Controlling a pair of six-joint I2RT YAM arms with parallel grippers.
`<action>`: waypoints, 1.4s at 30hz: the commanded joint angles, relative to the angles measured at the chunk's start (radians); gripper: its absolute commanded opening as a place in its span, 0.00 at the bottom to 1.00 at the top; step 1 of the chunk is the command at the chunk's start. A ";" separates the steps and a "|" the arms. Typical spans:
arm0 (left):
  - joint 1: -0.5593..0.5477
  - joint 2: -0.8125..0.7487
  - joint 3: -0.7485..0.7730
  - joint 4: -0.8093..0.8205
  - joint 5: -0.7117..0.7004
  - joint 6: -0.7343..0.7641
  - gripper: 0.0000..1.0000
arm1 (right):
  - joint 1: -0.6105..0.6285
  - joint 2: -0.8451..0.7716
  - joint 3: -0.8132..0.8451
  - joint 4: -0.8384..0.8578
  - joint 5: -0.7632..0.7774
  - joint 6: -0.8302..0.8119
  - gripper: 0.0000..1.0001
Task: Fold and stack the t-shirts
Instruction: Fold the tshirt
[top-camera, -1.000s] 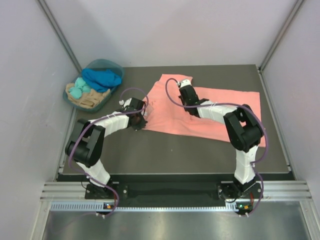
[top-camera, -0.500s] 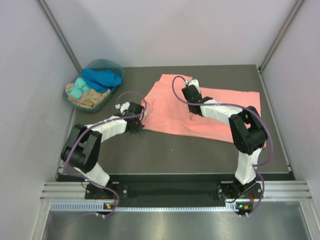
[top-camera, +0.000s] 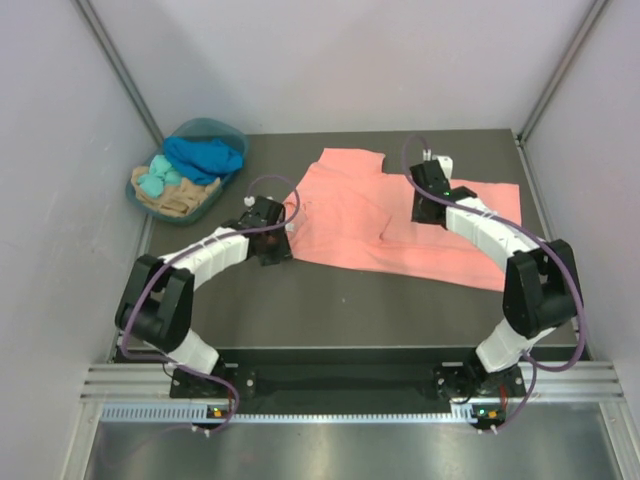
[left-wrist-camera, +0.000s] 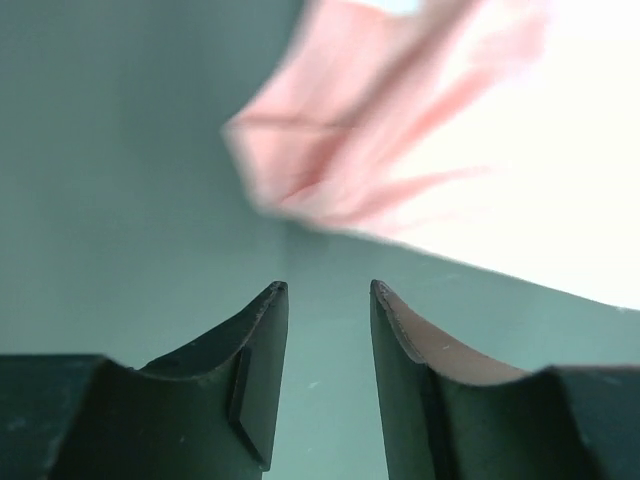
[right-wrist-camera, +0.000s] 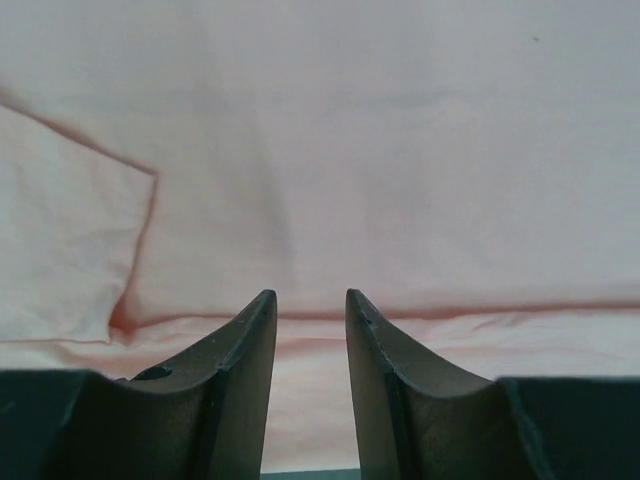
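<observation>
A salmon-pink t-shirt (top-camera: 350, 215) lies spread across the dark table. My left gripper (top-camera: 282, 238) sits at the shirt's left edge. In the left wrist view it (left-wrist-camera: 328, 290) is open and empty over bare table, and a corner of the pink shirt (left-wrist-camera: 330, 170) lies just ahead of it. My right gripper (top-camera: 420, 212) hovers over the shirt's upper right part. It (right-wrist-camera: 310, 295) is open and empty, with pink cloth (right-wrist-camera: 400, 150) and a fold line below. A royal blue t-shirt (top-camera: 205, 155), a turquoise one (top-camera: 153, 182) and a tan one (top-camera: 180, 200) lie bundled in the basket.
The round teal basket (top-camera: 205, 123) stands at the back left corner of the table (top-camera: 330, 300). Pale walls close in the left, back and right sides. A metal rail runs along the near edge by the arm bases.
Both grippers have opened and let go of the pink shirt. The right arm has swung right across the shirt. The left gripper has stayed by the shirt's left edge.
</observation>
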 joint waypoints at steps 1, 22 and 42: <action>0.003 0.086 0.089 0.089 0.186 0.157 0.44 | -0.035 -0.066 -0.030 -0.034 -0.055 0.031 0.35; 0.003 0.348 0.169 -0.100 -0.097 0.006 0.13 | -0.082 -0.118 -0.099 0.001 -0.128 0.022 0.34; -0.019 0.098 0.244 -0.241 -0.073 -0.094 0.16 | -0.110 -0.181 -0.215 -0.017 -0.197 0.088 0.34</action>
